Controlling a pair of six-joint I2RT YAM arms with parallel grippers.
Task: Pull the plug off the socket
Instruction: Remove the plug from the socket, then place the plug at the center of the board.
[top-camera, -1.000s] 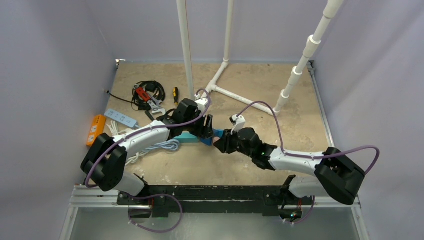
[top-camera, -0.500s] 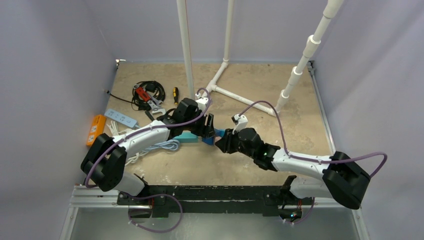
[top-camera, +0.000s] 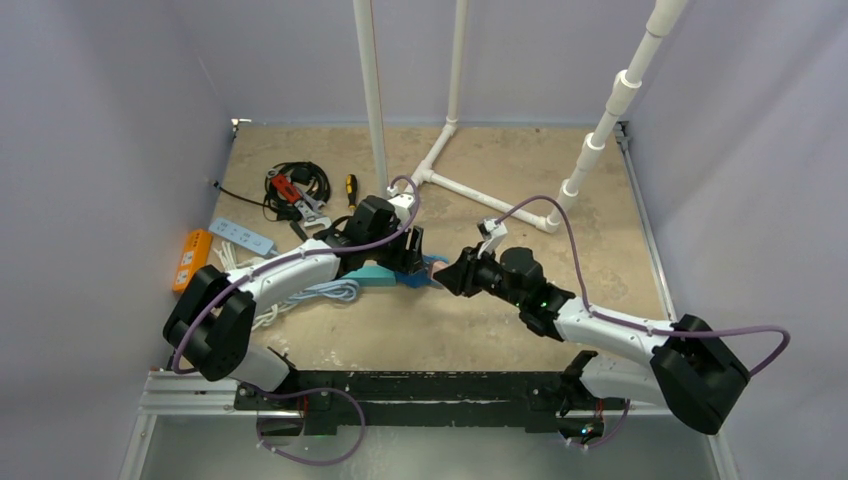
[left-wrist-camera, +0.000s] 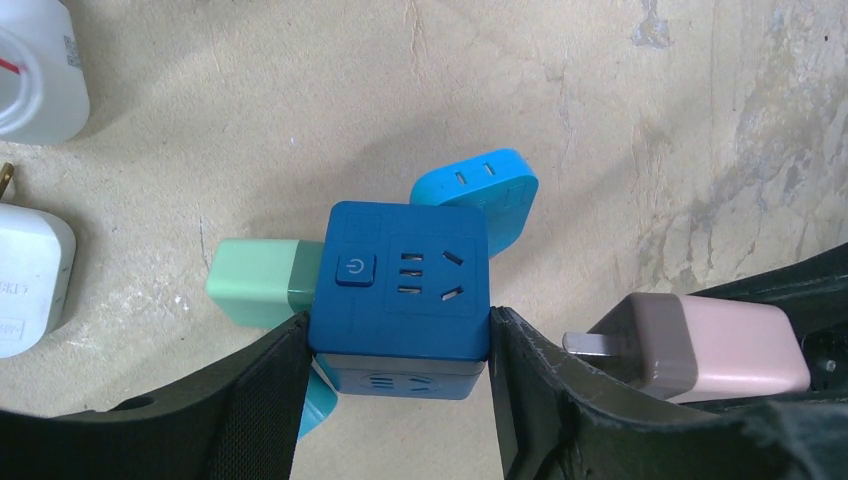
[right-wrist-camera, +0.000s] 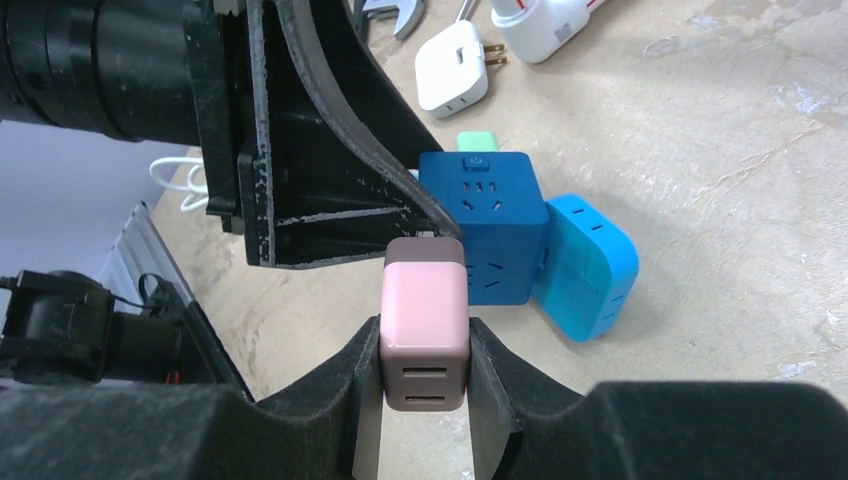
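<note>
judged light and stiff, the plug (right-wrist-camera: 424, 300) is pinched at its sides by the right gripper (right-wrist-camera: 424, 345), the socket (left-wrist-camera: 400, 285) by the left gripper (left-wrist-camera: 400, 330).

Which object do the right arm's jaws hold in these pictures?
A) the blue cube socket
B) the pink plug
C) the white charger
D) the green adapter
B: in the right wrist view the right arm's jaws clamp the pink plug, and its prongs are clear of the blue cube socket, which the left arm's jaws hold.

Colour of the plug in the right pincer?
The plug is pink; right wrist view shows it best.
</note>
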